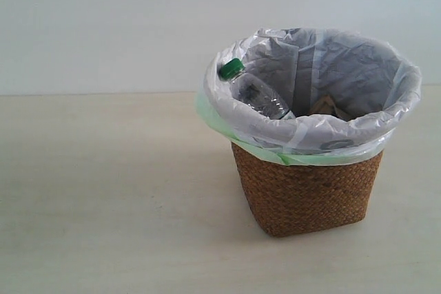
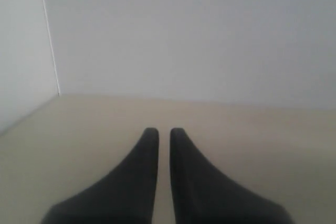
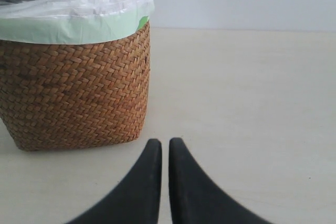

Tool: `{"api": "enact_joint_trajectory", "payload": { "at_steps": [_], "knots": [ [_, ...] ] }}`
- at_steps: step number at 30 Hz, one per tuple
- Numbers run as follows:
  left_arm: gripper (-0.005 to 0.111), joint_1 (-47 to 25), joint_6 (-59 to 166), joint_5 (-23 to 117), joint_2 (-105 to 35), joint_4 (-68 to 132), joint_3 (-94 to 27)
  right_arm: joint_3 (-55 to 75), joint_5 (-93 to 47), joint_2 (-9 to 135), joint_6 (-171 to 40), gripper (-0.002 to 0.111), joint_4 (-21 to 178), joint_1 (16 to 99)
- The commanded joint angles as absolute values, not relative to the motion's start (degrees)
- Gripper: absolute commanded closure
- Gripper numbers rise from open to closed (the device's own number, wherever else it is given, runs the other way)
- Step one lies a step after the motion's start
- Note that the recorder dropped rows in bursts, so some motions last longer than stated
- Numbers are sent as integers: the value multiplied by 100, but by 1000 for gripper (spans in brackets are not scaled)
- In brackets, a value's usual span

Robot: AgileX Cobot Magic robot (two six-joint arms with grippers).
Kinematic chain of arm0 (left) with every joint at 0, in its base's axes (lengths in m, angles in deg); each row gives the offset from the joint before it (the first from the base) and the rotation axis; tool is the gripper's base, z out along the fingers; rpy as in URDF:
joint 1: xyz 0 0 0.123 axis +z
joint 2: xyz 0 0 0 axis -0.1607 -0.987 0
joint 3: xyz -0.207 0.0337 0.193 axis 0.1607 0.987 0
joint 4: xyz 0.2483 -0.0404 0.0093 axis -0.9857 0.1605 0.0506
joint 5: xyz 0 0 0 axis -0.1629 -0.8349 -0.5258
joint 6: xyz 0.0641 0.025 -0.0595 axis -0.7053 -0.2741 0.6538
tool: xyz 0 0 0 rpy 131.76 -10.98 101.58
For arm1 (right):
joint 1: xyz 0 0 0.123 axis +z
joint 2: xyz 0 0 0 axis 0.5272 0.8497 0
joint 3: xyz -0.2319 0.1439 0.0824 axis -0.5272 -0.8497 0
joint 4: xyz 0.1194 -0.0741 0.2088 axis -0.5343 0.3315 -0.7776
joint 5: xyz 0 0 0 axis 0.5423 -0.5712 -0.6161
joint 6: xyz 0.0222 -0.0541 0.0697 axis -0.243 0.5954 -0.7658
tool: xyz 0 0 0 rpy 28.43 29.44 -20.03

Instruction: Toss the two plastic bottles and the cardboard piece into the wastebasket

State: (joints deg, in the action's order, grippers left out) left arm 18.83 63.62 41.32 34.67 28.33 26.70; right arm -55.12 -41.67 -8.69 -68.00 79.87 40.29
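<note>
— Inspecting brown woven wicker wastebasket (image 1: 306, 194), tapered, lined with translucent white bag (image 1: 358, 67) over a pale green edge. Found standing right of centre on pale beige table (image 1: 103, 191).

— Noted. Contents?

— Found small clear plastic bottle with green cap (image 1: 256, 93) inside, leaning on left wall of liner, cap uppermost at rim level. Glimpsed what looks like grey-brown moulded cardboard piece (image 1: 322, 107) lower down, towards the right, mostly hidden. Failed to find black-capped bottle; cannot tell whether lying deeper inside.

— Grippers?

— Recorded left gripper (image 2: 164, 132) with fingers drawn nearly together, gripping nothing, over bare table. Recorded right gripper (image 3: 165, 142) likewise closed to a slit and empty, well above table, near wicker wall but apart from it.

— Handling, should anything need retrieving?

— Judged bottle light, thin-walled and smooth; likely to dent under squeeze and to roll. Best taken lightly across labelled mid-body. Judged cardboard lighter again, fairly stiff, rough enough to hold; best pinched at a raised edge.

— Status?

— Judged complete or nearly so, pending sight of second bottle.
</note>
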Motion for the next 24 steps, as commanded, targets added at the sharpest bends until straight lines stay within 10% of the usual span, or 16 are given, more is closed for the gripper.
{"api": "enact_joint_trajectory", "payload": {
  "at_steps": [1,24],
  "knots": [
    [99,1872,6471,2983,3483,2792,2693,-5505,-4113,-901,-6780,106,8032,4037],
    [99,1467,6400,2941,3483,2792,2693,-5505,-4113,-901,-6780,106,8032,4037]
  ]
}}
